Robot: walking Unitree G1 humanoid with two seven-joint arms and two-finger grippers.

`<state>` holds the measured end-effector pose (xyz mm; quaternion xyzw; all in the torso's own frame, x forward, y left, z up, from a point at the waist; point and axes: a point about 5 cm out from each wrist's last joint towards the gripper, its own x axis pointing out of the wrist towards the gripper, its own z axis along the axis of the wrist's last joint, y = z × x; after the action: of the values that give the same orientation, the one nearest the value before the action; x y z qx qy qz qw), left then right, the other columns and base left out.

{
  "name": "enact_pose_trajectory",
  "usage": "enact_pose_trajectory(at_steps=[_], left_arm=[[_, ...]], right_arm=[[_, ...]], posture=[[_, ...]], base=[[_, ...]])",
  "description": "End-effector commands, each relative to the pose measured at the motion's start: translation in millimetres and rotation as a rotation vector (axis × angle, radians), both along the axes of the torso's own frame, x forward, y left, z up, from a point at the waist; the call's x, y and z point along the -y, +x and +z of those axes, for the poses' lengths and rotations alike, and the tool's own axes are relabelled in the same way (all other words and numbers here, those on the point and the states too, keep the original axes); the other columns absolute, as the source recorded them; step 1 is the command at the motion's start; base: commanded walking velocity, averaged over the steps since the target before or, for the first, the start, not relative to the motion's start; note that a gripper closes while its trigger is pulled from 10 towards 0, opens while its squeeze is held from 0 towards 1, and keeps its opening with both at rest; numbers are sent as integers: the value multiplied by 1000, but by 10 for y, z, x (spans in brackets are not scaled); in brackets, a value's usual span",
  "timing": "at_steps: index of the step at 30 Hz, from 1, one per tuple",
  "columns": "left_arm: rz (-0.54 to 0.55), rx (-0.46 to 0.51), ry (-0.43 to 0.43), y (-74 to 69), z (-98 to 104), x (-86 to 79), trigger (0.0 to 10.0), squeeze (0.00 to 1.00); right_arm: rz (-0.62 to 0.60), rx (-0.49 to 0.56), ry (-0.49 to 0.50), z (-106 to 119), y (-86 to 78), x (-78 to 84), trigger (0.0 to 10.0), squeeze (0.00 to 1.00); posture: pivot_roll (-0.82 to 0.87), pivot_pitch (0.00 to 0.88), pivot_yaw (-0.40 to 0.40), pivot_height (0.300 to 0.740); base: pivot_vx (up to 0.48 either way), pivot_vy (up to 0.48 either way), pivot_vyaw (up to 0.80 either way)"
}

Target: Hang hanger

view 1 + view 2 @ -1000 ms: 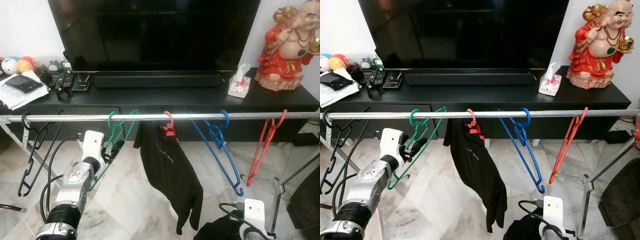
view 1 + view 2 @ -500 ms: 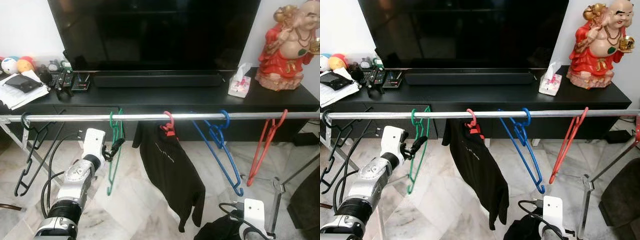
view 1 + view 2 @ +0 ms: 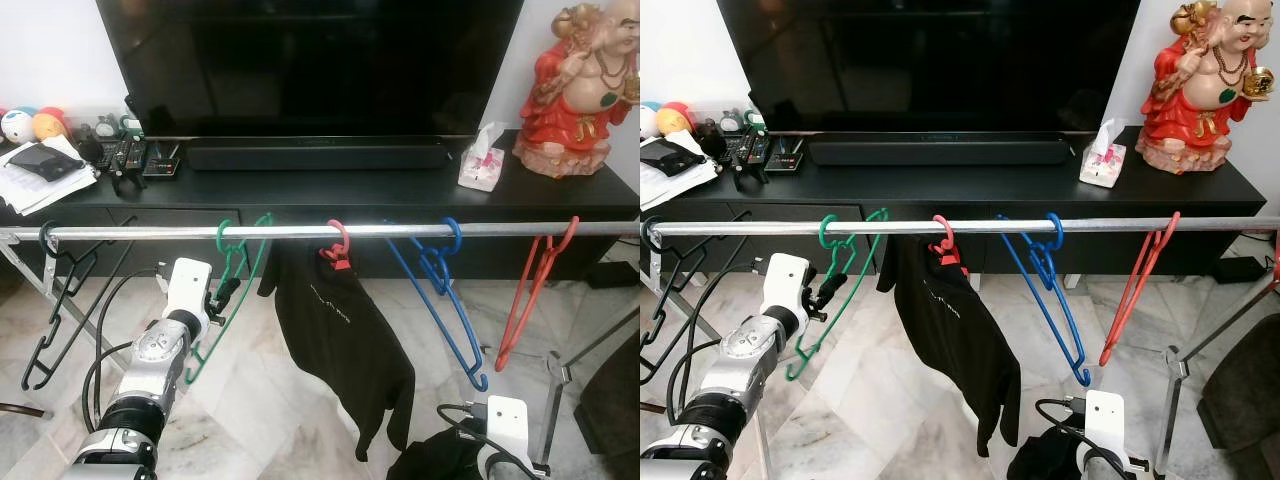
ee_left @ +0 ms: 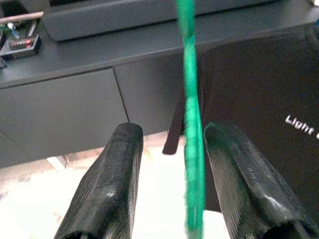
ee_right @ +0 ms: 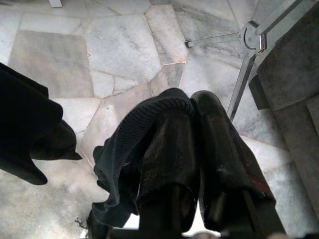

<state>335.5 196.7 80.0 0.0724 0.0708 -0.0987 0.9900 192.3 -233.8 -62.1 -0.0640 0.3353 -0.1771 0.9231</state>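
Since half a second back the green hanger (image 3: 232, 290) has swung from hanging edge-on to tilted out again, its lower end angled toward the robot's left. Hook is over the rail (image 3: 300, 232), near its left end, between the black hanger (image 3: 55, 300) at the far left and the red-hooked hanger carrying the black shirt (image 3: 345, 345).

Left gripper (image 3: 228, 295) is up beside the green hanger, just under the rail. In the left wrist view the two fingers (image 4: 107, 184) are spread wide, with the green bar running down between them, close to or brushing one finger; nothing is clamped. So the hanger looks released and carried by the rail alone.

Right gripper (image 5: 194, 144) is low near the floor, fingers pressed together with dark cloth (image 5: 124, 164) pinched between them.

Further along the rail sit a blue hanger (image 3: 440, 290) and a red hanger (image 3: 530, 290) toward the right end. Behind is the TV stand (image 3: 330, 190), with a tissue box (image 3: 480, 160) and a red statue (image 3: 585, 85) at its right end.

Progress: hanging looks done, hook seated on the rail. Left to do: draw the left gripper back clear of the bar without snagging it and let the swing settle.
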Motion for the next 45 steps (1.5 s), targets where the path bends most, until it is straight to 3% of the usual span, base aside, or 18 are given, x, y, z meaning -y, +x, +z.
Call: enact_pose_trajectory(at_steps=[1,7,8,10,11,45], left_arm=[[-1,20,-4,30,40,21,10000,0],[-21,30,-19,44,60,63,10000,0],[-26,28,-21,42,55,72,5333,0],[-27,28,-22,40,54,74,5333,0],[-27,28,-22,39,51,76,0,0],[-16,50,-49,9,57,101,0,0]], right_arm=[[-2,19,4,24,42,-7,10000,0],[0,16,6,20,40,-15,10000,0],[0,16,7,18,36,-16,10000,0],[0,15,6,17,35,-16,10000,0],[0,15,6,17,34,-16,10000,0],[29,15,-2,24,65,-56,10000,0]], posture=[[-51,0,-7,740],[-51,0,-7,740],[-51,0,-7,740],[-51,0,-7,740],[-52,0,-7,740],[-43,0,-14,740]], base=[[0,0,0],[0,0,0],[0,0,0],[0,0,0],[0,0,0],[0,0,0]])
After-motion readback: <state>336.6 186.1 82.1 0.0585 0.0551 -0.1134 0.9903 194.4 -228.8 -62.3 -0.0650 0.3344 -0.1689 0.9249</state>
